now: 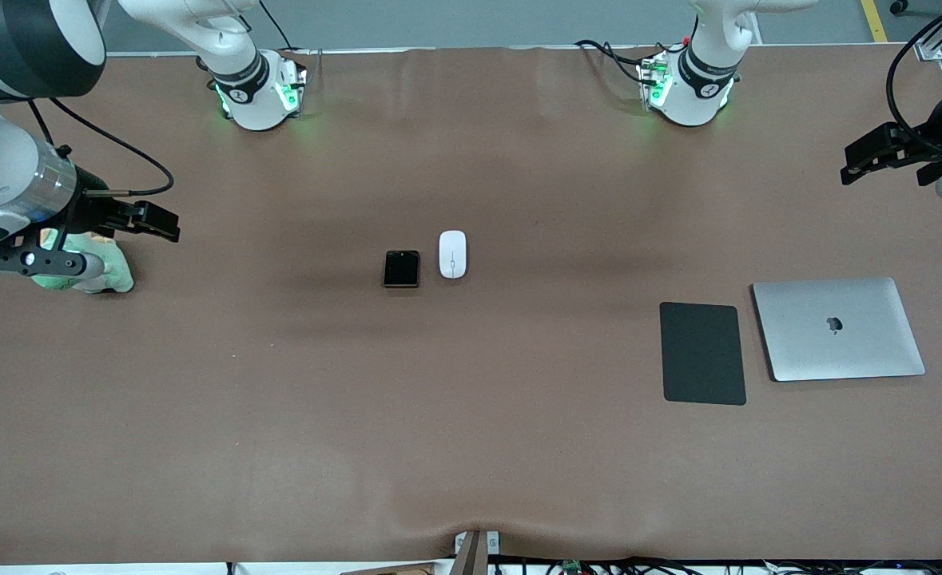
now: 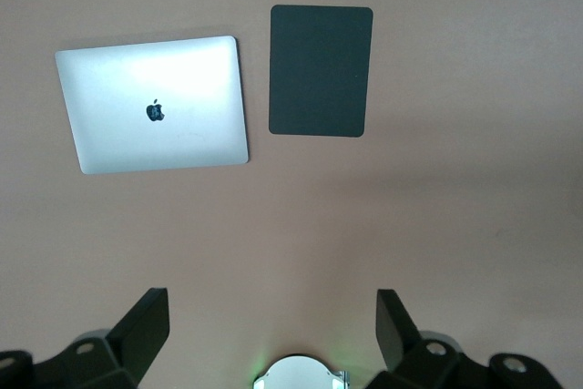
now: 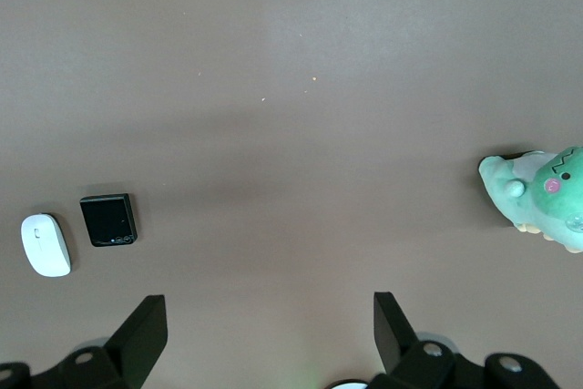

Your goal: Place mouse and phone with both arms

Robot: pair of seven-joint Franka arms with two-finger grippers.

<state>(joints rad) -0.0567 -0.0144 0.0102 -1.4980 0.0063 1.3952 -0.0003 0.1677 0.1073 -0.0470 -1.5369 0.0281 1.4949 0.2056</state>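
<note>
Mouse [image 1: 453, 254]: I saw it mid-tabletop, just beside the phone [image 1: 401, 268].
Left claw [image 2: 273, 321]: wide, empty, over the tabletop's end near the pad [image 1: 702, 353] and laptop [image 1: 838, 328].
Right claw [image 3: 271, 321]: wide, empty, above a plush [image 3: 539, 198].
Risk: I feared one claw nudging the neighbour, they lay so close.

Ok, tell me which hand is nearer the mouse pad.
Left. The left hand is up over the table's left-arm end, near the mouse pad. The right hand is at the right-arm end, over the plush toy.
</note>
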